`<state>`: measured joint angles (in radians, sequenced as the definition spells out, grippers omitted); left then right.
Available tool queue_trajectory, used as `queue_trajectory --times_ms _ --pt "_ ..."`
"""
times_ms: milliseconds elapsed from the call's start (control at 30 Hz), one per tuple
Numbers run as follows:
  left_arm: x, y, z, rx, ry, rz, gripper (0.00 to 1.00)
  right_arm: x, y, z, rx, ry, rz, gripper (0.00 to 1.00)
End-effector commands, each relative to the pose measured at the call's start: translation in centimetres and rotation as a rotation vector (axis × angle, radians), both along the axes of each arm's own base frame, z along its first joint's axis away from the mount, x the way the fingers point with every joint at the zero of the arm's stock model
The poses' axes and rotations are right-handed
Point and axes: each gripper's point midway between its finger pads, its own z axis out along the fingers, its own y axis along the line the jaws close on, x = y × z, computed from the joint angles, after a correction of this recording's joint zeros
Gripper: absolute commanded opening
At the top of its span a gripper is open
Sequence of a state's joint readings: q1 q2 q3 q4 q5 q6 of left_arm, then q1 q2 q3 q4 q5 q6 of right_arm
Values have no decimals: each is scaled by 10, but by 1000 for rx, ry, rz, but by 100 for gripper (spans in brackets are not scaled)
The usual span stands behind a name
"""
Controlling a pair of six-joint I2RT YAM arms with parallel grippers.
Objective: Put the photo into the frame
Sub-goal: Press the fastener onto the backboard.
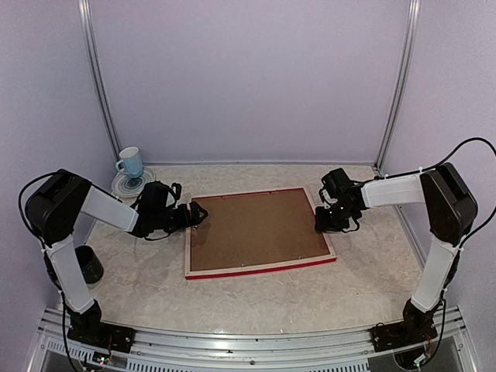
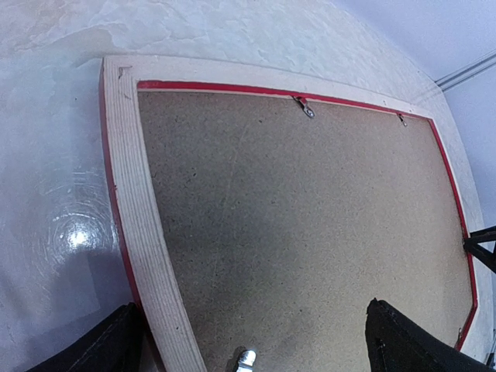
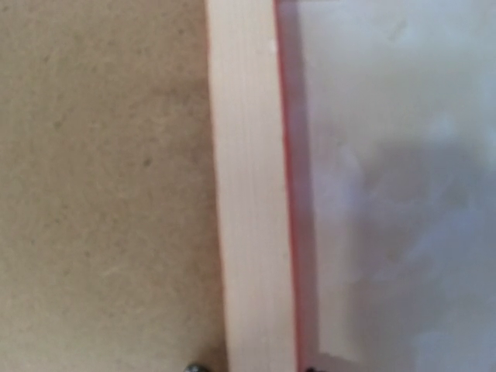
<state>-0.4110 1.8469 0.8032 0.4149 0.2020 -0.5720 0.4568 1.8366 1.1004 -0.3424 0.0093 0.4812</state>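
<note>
Centre: frame [image 1: 263,268] face down on bench [image 1: 256,306], brown backing board [image 1: 256,229] inside. Left gripper [image 1: 198,213] wide open astride left bar. Right gripper [image 1: 321,222] narrow astride right bar; cannot tell if gripping.

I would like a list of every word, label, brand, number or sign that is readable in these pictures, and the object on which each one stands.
None: no view shows any readable text.
The frame lies face down; its pale wood back bears no print.
The brown backing board is plain, with no label or stamp.
The blue mug and its saucer show no letters; they are too small to tell more.
</note>
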Motion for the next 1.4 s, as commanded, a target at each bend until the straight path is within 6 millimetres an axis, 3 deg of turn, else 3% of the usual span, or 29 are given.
queue_trajectory --times_ms 0,600,900,1067,1367 --pt "-11 3 -27 16 95 -5 99 -6 -6 -14 -22 29 -3 28" --pt "-10 5 -30 8 104 2 99 0 -4 -6 -32 13 25 17" --pt "-11 5 -30 4 107 1 99 3 0 8 -18 5 37 42" --pt "-11 5 -30 3 107 1 99 4 5 16 -2 2 54 43" --pt "-11 5 -28 0 106 1 99 1 -9 1 -84 26 47 40"
